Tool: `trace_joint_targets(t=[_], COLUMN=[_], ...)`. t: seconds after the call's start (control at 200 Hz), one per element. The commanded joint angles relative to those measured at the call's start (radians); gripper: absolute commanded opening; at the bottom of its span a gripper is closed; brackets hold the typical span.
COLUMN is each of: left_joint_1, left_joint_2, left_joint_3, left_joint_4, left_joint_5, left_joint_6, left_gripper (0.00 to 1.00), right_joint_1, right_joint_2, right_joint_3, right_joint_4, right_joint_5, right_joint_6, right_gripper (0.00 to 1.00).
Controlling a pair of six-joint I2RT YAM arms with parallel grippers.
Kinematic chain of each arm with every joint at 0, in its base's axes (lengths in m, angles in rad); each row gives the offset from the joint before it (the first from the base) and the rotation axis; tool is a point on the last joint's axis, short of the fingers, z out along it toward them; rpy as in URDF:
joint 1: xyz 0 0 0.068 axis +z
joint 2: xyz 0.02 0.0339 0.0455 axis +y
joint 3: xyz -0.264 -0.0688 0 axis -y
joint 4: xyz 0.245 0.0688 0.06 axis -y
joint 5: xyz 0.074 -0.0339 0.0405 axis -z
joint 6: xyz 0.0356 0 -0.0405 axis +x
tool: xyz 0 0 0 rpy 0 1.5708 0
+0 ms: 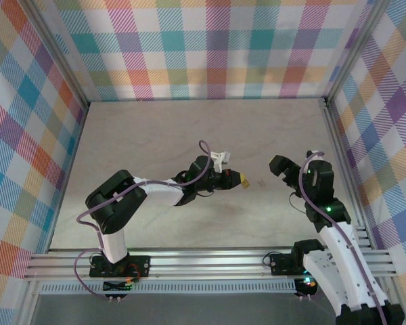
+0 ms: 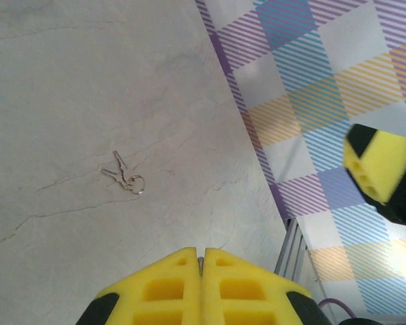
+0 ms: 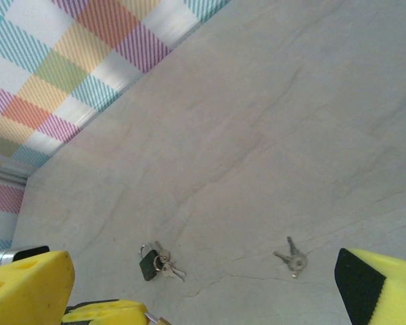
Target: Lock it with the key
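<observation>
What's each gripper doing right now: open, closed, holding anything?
Left gripper: closed, holding a small brass padlock.
Right gripper: open wide, holding nothing.

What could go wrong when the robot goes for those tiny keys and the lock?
1. The lone keys lie flat on the table, so the open right end effector could slip off them or scrape the table.
2. The dark lock lies loose; a nudge might slide it away.
3. The shut left end effector hangs close to the right one; they might bump.
</observation>
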Motion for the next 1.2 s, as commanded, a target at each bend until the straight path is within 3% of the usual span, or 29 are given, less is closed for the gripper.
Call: trace_joint_targets(t=[0.0,0.455,1.195], left_joint_1=[-0.019,-0.04,-0.064], left_joint_2=[0.016,0.064,0.261], left_joint_3=[0.042,0.147,0.367], left_joint_4=[-0.047,-0.258,-0.366], left_joint_5=[-0.018,-0.06,-0.104], left_joint_6=[0.026,0.079,0.035], left_gripper=[0.0,0.0,0.0], right_joint_1=[-0.005,-0.005,-0.005], right_joint_2=[-0.028,-0.134,-0.156], right_joint_3=[-0.061,-0.171,-0.182], right_joint_4=[-0.074,-0.052,-0.043], right_joint_5=[0.067,0.146,0.135], right_joint_6=[-0.031,0.009,0.007], right_gripper=[0.99,0.99,0.99])
